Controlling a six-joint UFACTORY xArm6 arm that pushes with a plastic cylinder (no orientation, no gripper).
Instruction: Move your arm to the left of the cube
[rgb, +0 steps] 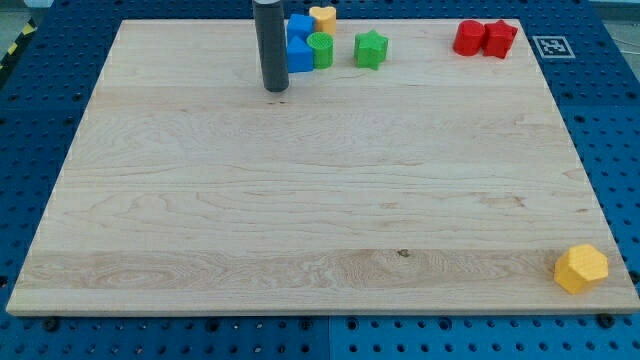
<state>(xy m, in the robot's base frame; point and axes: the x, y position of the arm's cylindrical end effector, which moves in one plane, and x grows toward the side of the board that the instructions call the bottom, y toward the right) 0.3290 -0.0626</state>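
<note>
Two blue blocks (299, 48) sit just to the view's right of my tip (276, 89), the lower one a triangular prism (nearly touching the rod). You see my gripper. Beyond them on the table (320, 230): green cylinder (321, 49), green star (371, 48).

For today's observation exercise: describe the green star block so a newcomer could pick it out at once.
Start at the wooden board's top edge. Right of the cluster beside my tip stands the green star, alone. Unlike the round green cylinder, it has points and touches nothing.
</note>
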